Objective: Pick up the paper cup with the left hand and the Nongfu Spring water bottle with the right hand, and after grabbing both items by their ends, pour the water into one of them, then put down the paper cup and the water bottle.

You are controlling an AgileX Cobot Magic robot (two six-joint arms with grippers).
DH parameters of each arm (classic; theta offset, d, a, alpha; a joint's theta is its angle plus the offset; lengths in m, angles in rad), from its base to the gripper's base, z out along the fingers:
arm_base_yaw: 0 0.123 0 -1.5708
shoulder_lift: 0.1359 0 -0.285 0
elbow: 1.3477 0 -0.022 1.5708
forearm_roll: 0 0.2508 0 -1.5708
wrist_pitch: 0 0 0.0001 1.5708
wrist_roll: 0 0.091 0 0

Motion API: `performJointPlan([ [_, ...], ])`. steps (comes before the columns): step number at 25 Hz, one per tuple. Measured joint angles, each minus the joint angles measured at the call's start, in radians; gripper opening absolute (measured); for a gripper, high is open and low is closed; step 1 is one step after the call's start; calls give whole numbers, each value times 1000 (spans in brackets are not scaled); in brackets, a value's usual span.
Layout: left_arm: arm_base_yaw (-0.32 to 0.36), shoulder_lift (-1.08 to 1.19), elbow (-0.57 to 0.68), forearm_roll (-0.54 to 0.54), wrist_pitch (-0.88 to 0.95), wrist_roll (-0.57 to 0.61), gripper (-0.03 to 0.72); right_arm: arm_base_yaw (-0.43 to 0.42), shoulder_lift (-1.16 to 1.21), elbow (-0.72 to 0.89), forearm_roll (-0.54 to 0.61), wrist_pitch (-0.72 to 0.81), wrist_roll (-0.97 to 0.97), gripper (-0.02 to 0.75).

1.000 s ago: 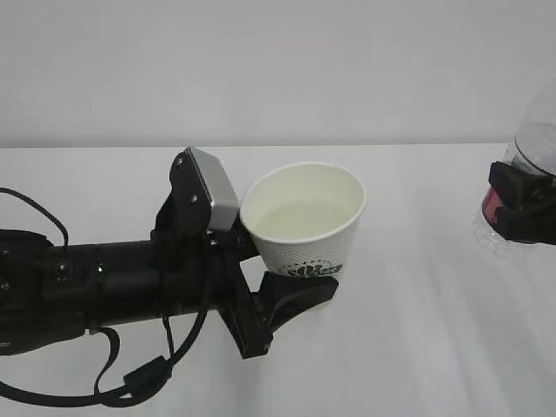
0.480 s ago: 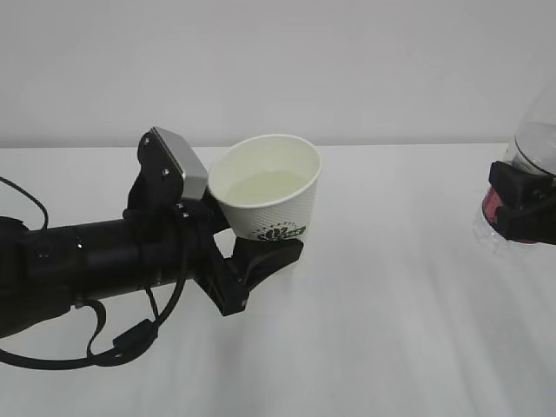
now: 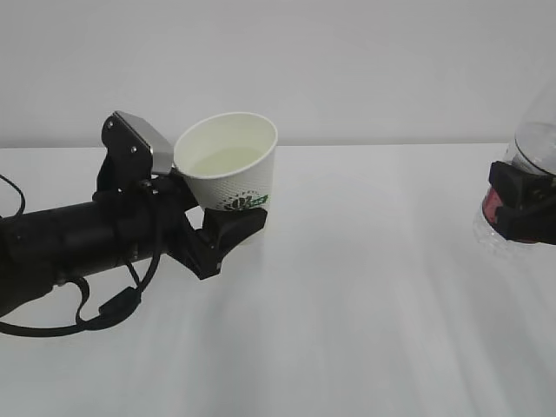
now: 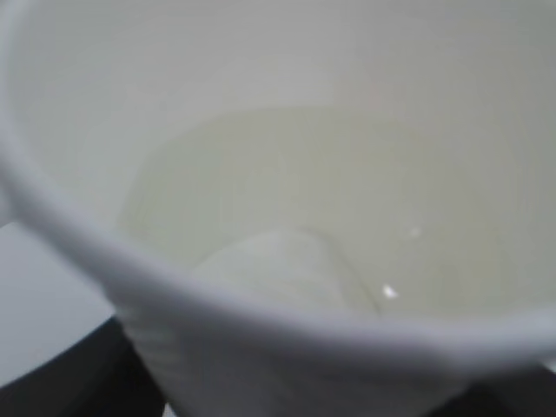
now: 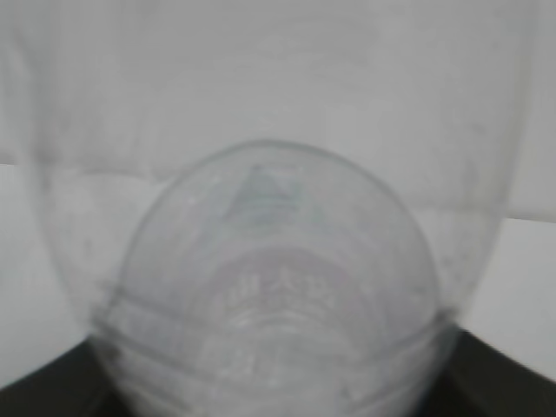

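The white paper cup (image 3: pixel 228 165) with its green logo is held near its base by my left gripper (image 3: pixel 233 222), which is shut on it. The cup leans slightly and sits low over the table. A shallow pool of water (image 4: pixel 304 191) lies inside the cup (image 4: pixel 261 347), which fills the left wrist view. At the right edge, my right gripper (image 3: pixel 521 208) is shut on the clear Nongfu Spring water bottle (image 3: pixel 537 139) around its red label. The bottle (image 5: pixel 278 261) fills the right wrist view; dark fingers (image 5: pixel 43 391) show only at the bottom corners.
The white table (image 3: pixel 365 330) runs to a pale wall behind. The left arm's black body and cable (image 3: pixel 78 295) lie low over the table's left side.
My left arm has drawn back to the left and toward the wall, carrying the cup with it. The right gripper and bottle have not moved.
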Motion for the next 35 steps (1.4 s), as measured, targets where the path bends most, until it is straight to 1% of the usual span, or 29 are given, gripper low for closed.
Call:
performJointPlan([
  [9,65,0,0,-44,0,17,528,0,0,0,0,0,0,464],
  [14,89,0,0,-55,0,26,527,0,0,0,4,0,0,464],
  [22,121,0,0,-101,0,39,526,0,0,0,7,2,0,464],
  [32,206,0,0,-127,0,49,523,0,0,0,10,2,0,464],
  [33,206,0,0,-127,0,49,523,0,0,0,10,2,0,464],
  [35,232,0,0,-132,0,51,522,0,0,0,10,2,0,464],
])
